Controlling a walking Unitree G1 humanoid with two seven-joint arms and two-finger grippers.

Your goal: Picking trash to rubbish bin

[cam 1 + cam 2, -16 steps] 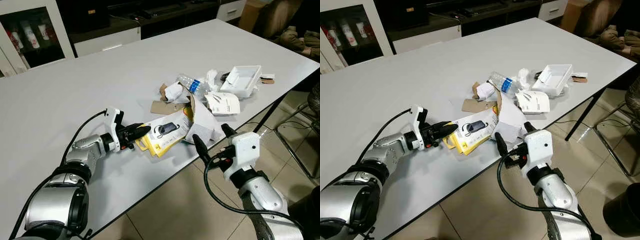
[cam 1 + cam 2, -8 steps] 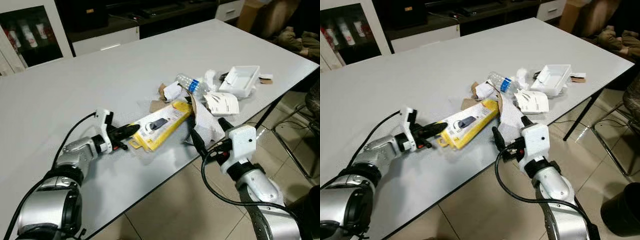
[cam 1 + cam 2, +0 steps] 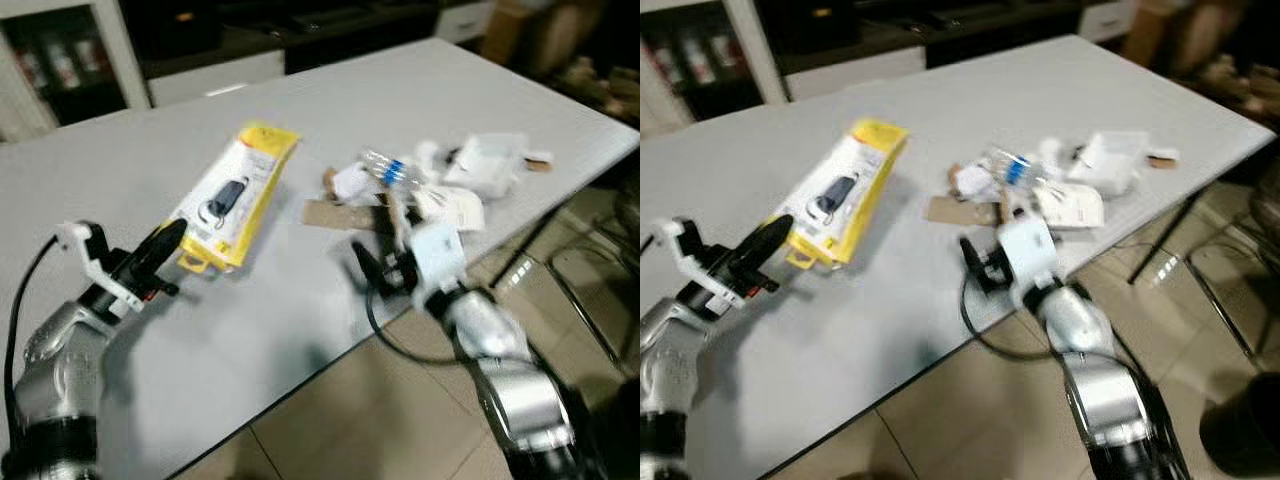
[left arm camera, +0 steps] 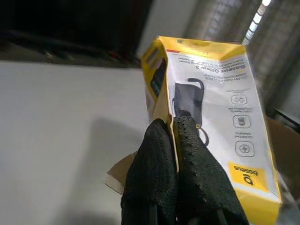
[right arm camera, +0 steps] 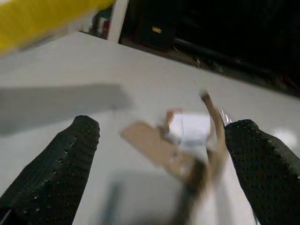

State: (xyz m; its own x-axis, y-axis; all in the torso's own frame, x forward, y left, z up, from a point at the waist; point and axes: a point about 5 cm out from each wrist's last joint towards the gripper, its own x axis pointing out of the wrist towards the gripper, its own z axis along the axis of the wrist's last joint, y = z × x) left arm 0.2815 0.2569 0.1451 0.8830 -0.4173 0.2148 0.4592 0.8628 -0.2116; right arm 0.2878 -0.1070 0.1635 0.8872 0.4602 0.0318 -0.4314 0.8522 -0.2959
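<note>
left hand [image 3: 165,243] clenched on yellow cardboard retail box [image 3: 232,195], raised above grey worktop [image 3: 300,130] | right hand [image 5: 159,154] spread, ungrasping, near trash pile [image 3: 420,185]

White table [image 3: 300,330]: taking up most of the room ahead, its pale top catching soft overhead light.
Tiled floor [image 3: 390,430]: running beige beneath the table's near edge.
Dark table leg [image 3: 1160,240]: slanting down under the far corner.
White cabinet [image 3: 110,50]: standing behind the table, dark shelves showing inside.
Low white drawer unit [image 3: 225,75]: sitting along the back wall, beside the cabinet.
Everything appearing blurred.
</note>
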